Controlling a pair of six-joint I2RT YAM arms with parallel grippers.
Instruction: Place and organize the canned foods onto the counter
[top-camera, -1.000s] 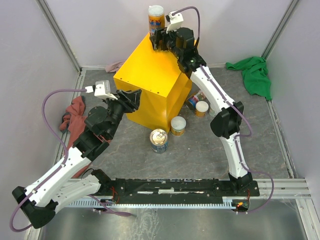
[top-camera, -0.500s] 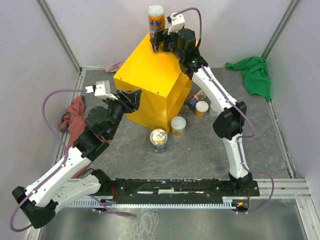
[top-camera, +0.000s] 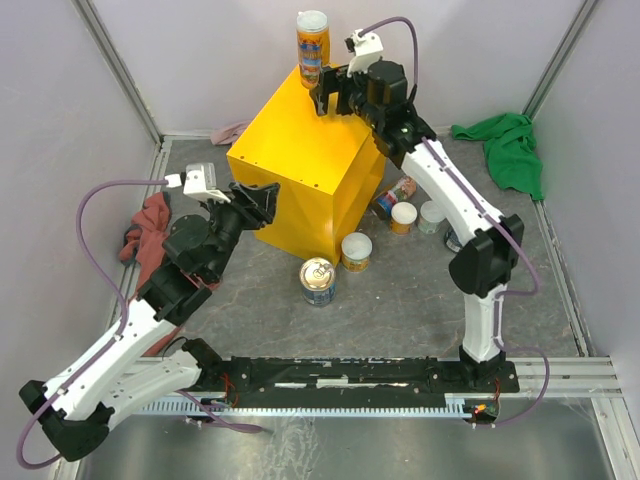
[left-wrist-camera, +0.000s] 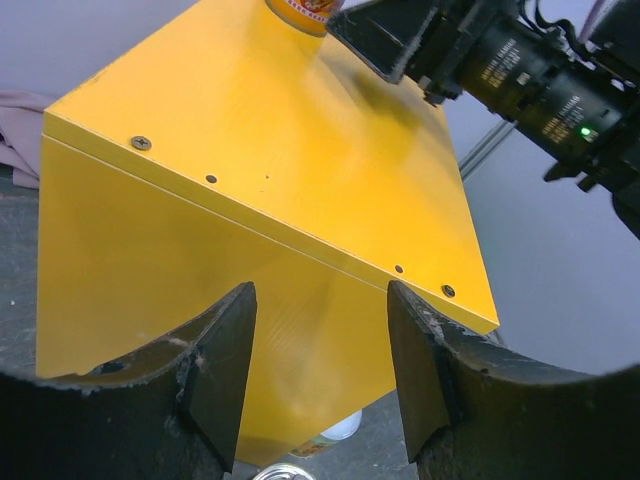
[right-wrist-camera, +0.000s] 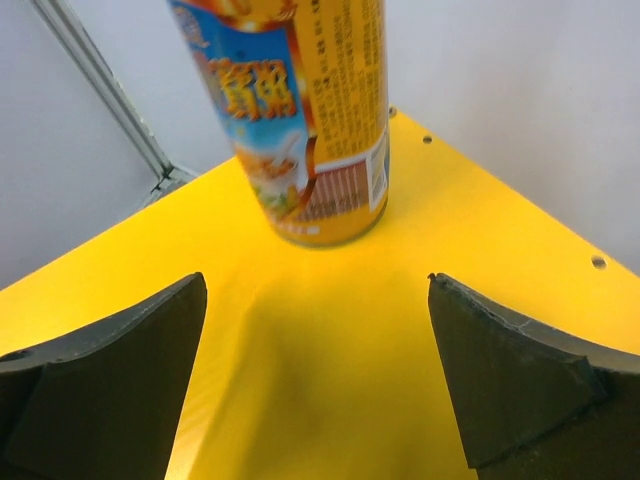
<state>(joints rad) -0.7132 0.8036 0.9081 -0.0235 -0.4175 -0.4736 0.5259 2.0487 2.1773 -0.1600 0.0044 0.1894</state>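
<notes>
Pale walls (top-camera: 200, 60), joined by aluminium posts (top-camera: 116, 65), enclose an evenly lit mottled grey floor (top-camera: 400, 310), a green cloth (top-camera: 510, 150) at its right edge, a reddish cloth (top-camera: 150, 220) at its left.

You're in a robotics lab test cell: plain pale wall panels (top-camera: 200, 60) and aluminium posts (top-camera: 119, 75) box in a grey mat (top-camera: 400, 300), the left arm (top-camera: 130, 330) and right arm (top-camera: 450, 195) sit bolted to a black rail (top-camera: 350, 372) along its near edge, and the counter (top-camera: 300, 150) is just a bare yellow box.
</notes>
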